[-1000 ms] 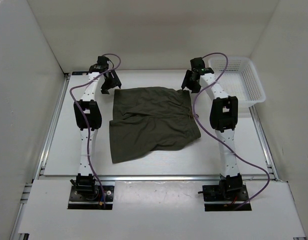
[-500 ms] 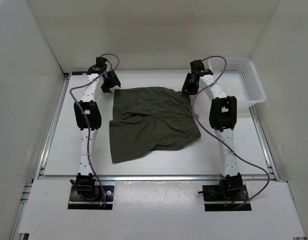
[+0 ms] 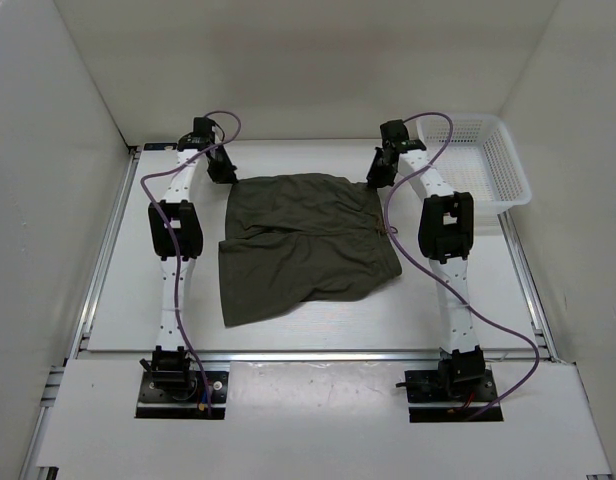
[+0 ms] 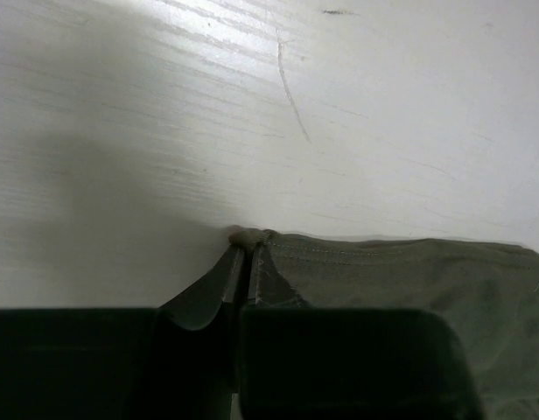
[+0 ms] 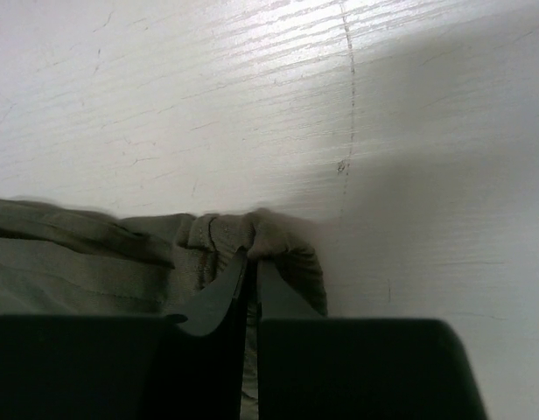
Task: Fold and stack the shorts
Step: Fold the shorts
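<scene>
Pinching a small nub of fabric at one far corner of the shorts (image 3: 303,240), the left hand (image 4: 243,252) is clenched. Its two fingers (image 4: 208,293) press together with the cloth caught at their tips. A stitched edge of the garment runs off to the right of that hand, lying flat on the white table (image 3: 128,300). The right hand (image 5: 250,261) is likewise clamped on the opposite far corner, where the fabric bunches into a rounded fold around and just ahead of its fingertips. The rest of the cloth lies to that hand's left. Seen from above, the shorts lie spread on the table between the two hands, stretching back from them toward the arm bases. A white basket (image 3: 483,165) sits near the right hand on its right side, apart from the cloth.
</scene>
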Controlling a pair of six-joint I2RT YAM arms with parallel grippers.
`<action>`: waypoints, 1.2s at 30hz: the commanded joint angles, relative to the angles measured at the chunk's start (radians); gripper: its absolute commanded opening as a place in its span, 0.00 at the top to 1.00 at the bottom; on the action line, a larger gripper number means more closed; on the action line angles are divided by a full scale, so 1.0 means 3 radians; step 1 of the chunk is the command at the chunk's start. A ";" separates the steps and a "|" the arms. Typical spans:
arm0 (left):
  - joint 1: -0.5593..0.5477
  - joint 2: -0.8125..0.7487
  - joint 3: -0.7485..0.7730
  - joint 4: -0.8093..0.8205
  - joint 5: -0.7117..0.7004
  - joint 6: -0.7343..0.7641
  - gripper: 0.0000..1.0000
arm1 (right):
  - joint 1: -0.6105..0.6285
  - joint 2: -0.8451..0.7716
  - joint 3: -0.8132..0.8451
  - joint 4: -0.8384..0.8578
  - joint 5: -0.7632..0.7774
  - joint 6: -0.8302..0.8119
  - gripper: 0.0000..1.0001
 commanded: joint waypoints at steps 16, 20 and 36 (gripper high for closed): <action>0.0119 -0.1291 -0.0591 -0.0084 -0.0127 0.0098 0.89 | -0.0008 -0.0909 -0.0414 0.0217 0.0185 -0.0068 1.00; 0.0119 -0.1547 -0.0826 -0.0084 -0.0127 0.0129 0.89 | -0.0008 -0.1139 -0.0675 0.0284 0.0149 -0.0068 1.00; 0.0022 -0.3117 -0.2644 -0.0002 -0.0397 0.0088 0.89 | 0.0084 -0.2457 -0.2305 0.0708 0.0087 -0.0196 1.00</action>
